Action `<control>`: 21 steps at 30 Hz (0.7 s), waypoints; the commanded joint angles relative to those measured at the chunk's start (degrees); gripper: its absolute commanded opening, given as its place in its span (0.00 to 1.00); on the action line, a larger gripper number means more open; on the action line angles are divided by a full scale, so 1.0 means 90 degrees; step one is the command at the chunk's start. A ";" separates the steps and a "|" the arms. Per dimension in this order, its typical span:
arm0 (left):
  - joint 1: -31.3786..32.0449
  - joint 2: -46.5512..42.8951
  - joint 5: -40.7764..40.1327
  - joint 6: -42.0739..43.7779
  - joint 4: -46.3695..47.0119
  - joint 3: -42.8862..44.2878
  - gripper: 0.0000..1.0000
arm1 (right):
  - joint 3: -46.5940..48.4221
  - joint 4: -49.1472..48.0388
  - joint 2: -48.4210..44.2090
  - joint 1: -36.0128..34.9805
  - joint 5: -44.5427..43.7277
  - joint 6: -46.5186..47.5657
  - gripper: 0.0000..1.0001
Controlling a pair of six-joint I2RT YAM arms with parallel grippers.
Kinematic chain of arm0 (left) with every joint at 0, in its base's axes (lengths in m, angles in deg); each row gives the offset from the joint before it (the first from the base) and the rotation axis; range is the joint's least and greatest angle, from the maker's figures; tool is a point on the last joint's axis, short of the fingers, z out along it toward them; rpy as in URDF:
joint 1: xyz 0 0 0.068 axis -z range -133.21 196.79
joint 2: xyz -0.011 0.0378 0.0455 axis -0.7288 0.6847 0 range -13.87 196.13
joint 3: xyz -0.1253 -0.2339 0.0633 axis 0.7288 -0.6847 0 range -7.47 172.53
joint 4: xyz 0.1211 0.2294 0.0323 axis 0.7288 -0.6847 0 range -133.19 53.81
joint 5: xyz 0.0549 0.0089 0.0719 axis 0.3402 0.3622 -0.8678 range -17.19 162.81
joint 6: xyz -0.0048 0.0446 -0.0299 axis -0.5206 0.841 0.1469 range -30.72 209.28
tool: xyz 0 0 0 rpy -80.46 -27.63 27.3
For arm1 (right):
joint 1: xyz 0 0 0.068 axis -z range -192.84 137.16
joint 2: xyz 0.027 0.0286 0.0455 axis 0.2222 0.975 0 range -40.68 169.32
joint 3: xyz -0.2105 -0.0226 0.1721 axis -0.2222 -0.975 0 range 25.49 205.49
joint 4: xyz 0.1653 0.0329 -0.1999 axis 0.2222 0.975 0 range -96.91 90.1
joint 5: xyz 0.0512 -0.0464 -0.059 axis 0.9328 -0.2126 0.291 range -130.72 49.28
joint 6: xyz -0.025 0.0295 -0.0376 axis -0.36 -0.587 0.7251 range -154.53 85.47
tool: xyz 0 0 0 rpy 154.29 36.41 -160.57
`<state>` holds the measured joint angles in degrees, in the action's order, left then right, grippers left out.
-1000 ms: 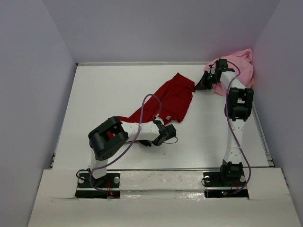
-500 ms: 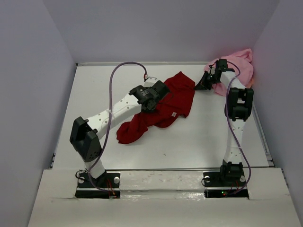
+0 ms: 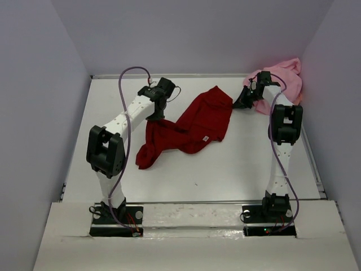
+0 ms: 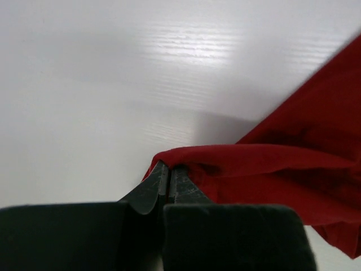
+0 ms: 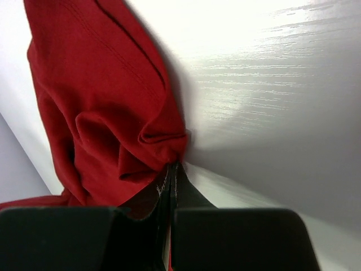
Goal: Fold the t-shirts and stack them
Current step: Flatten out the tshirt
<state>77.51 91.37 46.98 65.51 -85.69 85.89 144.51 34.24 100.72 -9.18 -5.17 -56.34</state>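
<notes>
The dark red t-shirt (image 3: 197, 121) lies rumpled across the middle of the white table, and part of it hangs down toward the front left. My left gripper (image 3: 154, 117) is shut on an edge of it at the left end; in the left wrist view the jaws (image 4: 168, 169) pinch a fold of the red cloth (image 4: 271, 169). Over at the shirt's far right corner my right gripper (image 3: 238, 104) is shut on the cloth, with bunched red fabric (image 5: 101, 101) pressed at its tips (image 5: 172, 166). The light pink t-shirt (image 3: 282, 79) sits crumpled in the back right corner, behind the right arm.
Pale walls close the white table (image 3: 225, 169) in at the back, left and right. The left arm's purple cable (image 3: 132, 70) loops above its wrist. The right arm stands tall along the right side, close to the wall.
The left arm has swung from the near middle to the far left, carrying the red shirt's edge with it, so the shirt now stretches leftward. The right arm has not moved.
</notes>
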 commanded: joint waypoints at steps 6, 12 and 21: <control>-0.1108 0.0466 0.0174 0.0814 0.0285 0.0964 0.00 | 0.0027 -0.0001 -0.0458 -0.0065 -0.0063 0.0079 0.00; -0.1664 0.0973 0.0710 0.0942 0.0402 0.1423 0.00 | 0.0066 -0.0021 -0.0399 -0.0065 -0.0024 0.0059 0.00; -0.2397 0.2135 0.1825 0.1156 0.0402 0.2896 0.00 | 0.0066 -0.0011 -0.0379 -0.0065 -0.0200 0.0069 0.00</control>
<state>58.76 109.35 59.37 73.90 -81.73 104.54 144.51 34.26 100.24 -9.18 -6.28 -56.34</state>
